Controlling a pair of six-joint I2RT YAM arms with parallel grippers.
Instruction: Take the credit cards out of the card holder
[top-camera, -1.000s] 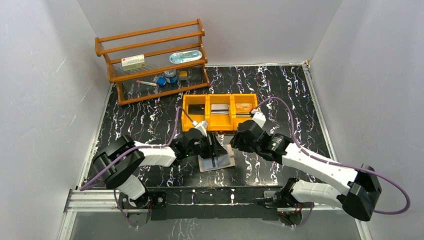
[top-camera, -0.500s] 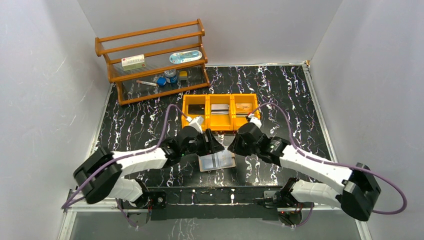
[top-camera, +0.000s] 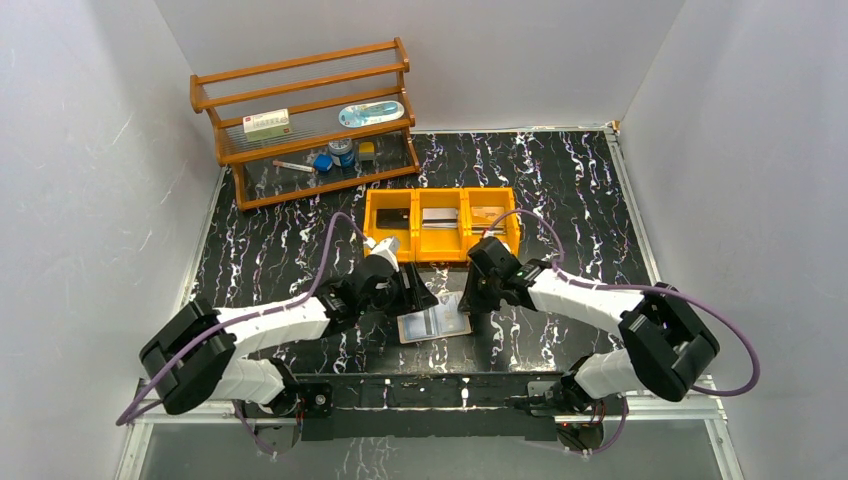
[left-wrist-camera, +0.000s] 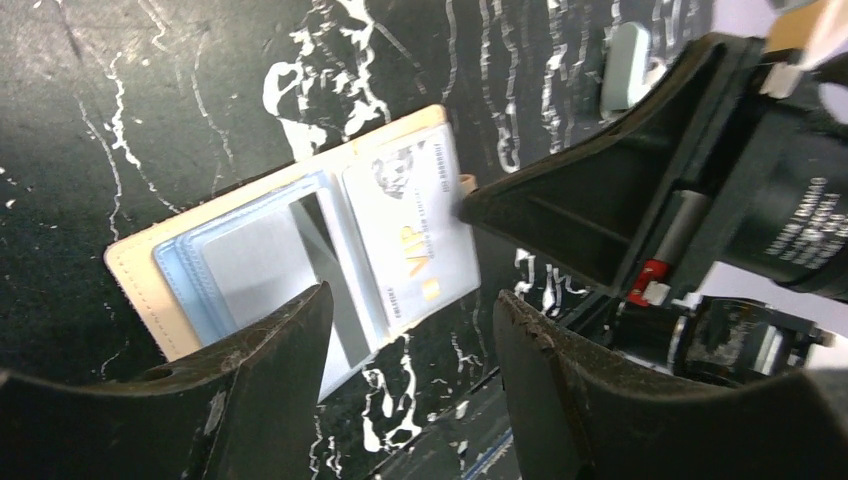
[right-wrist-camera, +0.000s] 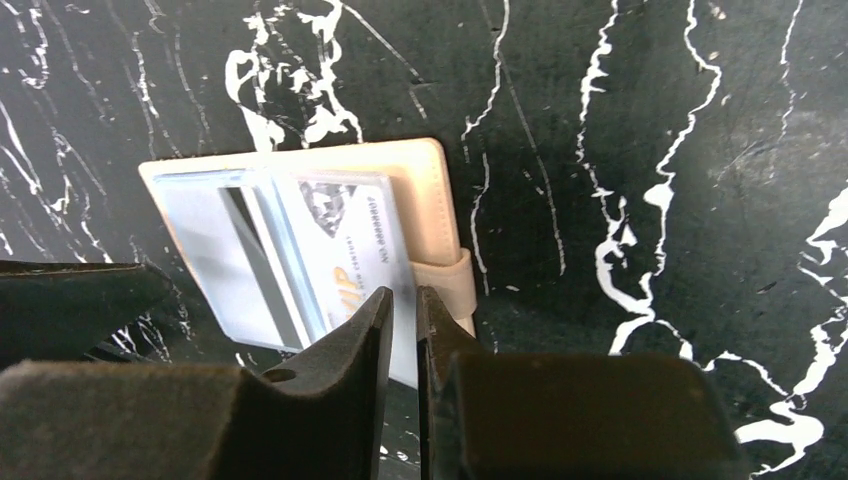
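**Right tool (right-wrist-camera: 403, 292) narrowed at the card holder (right-wrist-camera: 425, 190) edge**
Within the last second the right tool has closed in on the holder's right side, and its jaws have drawn down to a slit at the outer edge of the VIP card (right-wrist-camera: 350, 262). A firm pinch cannot be confirmed. The left tool (left-wrist-camera: 410, 297) hangs wide above the holder, which lies open on the worktop (right-wrist-camera: 650, 120). Judged from this, pulling the card out comes next.

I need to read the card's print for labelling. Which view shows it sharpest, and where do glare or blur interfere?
Left wrist view: card holder sharp, VIP card legible, one pocket mirrors a dark streak. Right wrist view: right gripper looms blurred, covering part of the print. Top view: print too small.
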